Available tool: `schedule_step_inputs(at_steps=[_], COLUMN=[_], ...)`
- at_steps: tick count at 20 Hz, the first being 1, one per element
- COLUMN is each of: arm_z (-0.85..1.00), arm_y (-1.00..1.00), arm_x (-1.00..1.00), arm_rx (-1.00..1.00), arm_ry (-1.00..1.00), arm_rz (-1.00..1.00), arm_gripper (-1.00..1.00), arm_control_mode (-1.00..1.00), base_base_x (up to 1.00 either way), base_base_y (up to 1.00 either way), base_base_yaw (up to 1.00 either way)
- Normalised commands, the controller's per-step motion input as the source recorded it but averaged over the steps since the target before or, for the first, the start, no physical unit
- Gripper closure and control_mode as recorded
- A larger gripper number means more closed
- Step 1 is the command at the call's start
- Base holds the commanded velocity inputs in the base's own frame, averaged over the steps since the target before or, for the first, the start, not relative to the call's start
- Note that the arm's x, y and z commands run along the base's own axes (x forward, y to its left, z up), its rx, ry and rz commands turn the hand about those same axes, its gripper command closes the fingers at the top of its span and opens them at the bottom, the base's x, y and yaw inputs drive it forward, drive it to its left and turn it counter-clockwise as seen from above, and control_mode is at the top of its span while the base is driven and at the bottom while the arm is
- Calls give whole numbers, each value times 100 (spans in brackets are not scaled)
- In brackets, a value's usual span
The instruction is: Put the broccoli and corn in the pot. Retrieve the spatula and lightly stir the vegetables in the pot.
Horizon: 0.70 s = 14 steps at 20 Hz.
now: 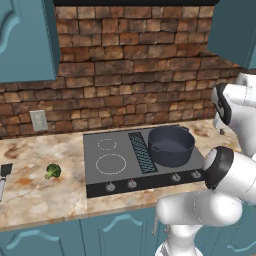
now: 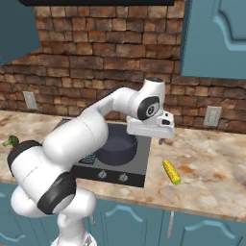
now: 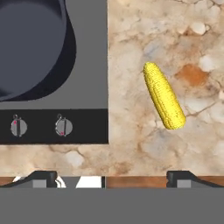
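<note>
Roughly: marbled beige stone counter carries the flat dark grey cooktop; the round deep blue-grey pot sits on its right burner, looks empty. White arm's two-finger gripper hangs over bare counter right of the cooktop, fingertips wide apart, holding nothing. Small yellow corn cob lies below it, long axis running toward the counter's front edge, nothing blocking. Small green broccoli floret and grey-handled black spatula lie far left.

Yellow corn, green broccoli, blue-grey pot, mottled beige counter.
</note>
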Motion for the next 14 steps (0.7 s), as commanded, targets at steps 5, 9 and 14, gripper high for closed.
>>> schedule_step_inputs(at_steps=[5, 9, 14], arm_z=[-37, -60, -33], arm_y=[-36, -40, -21], arm_x=[-3, 10, 29], arm_rx=[0, 0, 0], arm_ry=[6, 1, 0], arm_rz=[21, 14, 11], arm_gripper=[-100, -100, -100], arm_control_mode=[-100, -100, -100], base_base_x=[0, 0, 0], base_base_y=[0, 0, 0], base_base_yaw=[0, 0, 0])
